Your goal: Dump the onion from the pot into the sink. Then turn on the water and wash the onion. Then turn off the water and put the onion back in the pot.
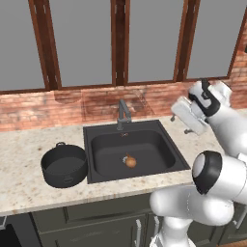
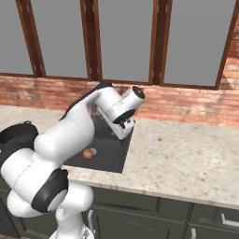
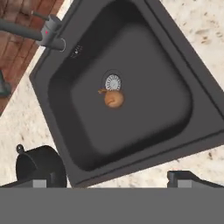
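Observation:
The orange-brown onion (image 1: 130, 161) (image 2: 87, 153) (image 3: 113, 99) lies on the floor of the black sink (image 1: 166, 144) (image 3: 166, 96), right beside the round silver drain (image 3: 113, 81). The black pot (image 1: 64, 165) (image 3: 39, 168) stands upright on the counter just left of the sink, and nothing shows inside it. My gripper (image 1: 188, 129) (image 2: 120, 133) (image 3: 109, 180) hangs high above the sink's right side, looking down into the basin. It is open, with nothing between its fingertips (image 3: 183, 177).
A dark faucet (image 1: 123, 114) (image 3: 43, 33) rises at the sink's back edge, its spout over the basin. Speckled stone counter (image 2: 186, 158) runs to both sides. A brick backsplash and windows stand behind.

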